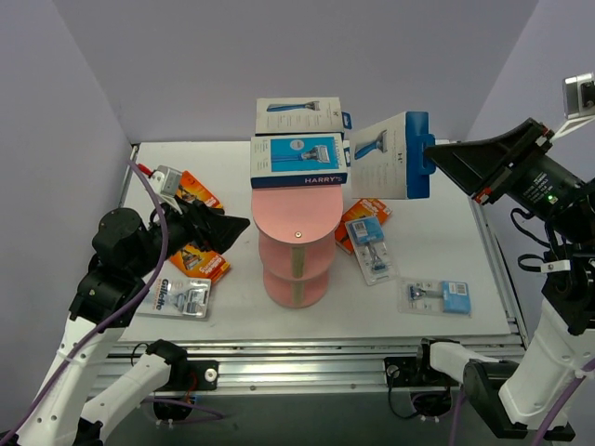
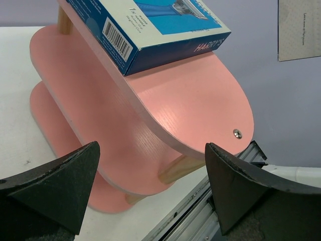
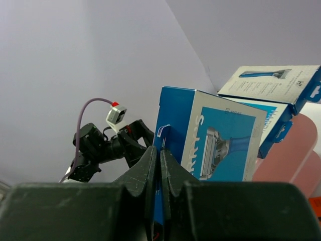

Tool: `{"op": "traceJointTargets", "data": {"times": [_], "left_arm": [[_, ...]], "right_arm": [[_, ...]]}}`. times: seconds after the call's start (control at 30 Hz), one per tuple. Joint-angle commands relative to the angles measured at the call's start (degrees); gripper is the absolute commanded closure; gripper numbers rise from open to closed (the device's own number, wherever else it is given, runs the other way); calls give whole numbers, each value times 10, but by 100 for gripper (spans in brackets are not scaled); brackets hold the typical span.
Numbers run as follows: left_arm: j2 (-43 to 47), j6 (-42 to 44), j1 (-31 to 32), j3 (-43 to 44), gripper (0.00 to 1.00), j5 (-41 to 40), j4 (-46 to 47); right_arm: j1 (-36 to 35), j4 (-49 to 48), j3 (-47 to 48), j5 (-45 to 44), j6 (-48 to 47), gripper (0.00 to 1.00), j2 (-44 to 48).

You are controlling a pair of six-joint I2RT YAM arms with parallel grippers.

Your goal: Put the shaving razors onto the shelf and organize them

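Because the right hand pinches a blue-and-white razor box by its blue tab, the box hangs in the air just beside the pink shelf. I think it goes next to the two boxes lying on the long top, so they sit neatly together. The left hand is spread wide and holds nothing, near the shelf's other side. Orange packs and clear packs wait on the surface.
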State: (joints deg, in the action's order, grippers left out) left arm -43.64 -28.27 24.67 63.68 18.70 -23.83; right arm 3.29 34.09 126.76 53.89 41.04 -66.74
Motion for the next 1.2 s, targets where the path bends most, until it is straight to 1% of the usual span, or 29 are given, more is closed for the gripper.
{"op": "traceJointTargets", "data": {"times": [0.0,0.13,0.27,0.3,0.33,0.4,0.43,0.47,0.6,0.63,0.7,0.87,1.07,1.17], "left_arm": [[0,-15,2,14,5,16,36],[-1,-29,2,7,5,22,52],[-4,-46,2,3,5,28,68],[-5,-49,2,1,5,31,76],[-6,-54,2,1,5,32,79],[-8,-63,2,0,5,35,88],[-10,-64,2,2,5,37,91],[-11,-68,2,3,5,37,92],[-16,-70,2,7,5,38,95],[-17,-69,2,10,5,38,95],[-19,-70,2,11,5,38,96],[-22,-75,3,8,5,38,105],[-35,-78,3,8,5,38,116],[-38,-79,4,9,5,38,121]], "right_arm": [[11,-91,-13,39,42,100,12],[15,-104,-27,45,51,100,18],[17,-142,-61,54,76,100,33],[17,-155,-84,57,97,100,37],[17,-205,-104,60,114,100,43],[19,-271,-146,72,159,100,65],[21,-323,-180,75,197,100,76],[22,-332,-190,78,207,100,78],[26,-330,-202,81,210,100,82],[26,-335,-209,81,225,100,84],[26,-391,-228,87,257,100,89],[25,-395,-253,87,284,100,100],[16,-390,-252,84,268,100,94],[15,-407,-242,86,277,100,85]]}}
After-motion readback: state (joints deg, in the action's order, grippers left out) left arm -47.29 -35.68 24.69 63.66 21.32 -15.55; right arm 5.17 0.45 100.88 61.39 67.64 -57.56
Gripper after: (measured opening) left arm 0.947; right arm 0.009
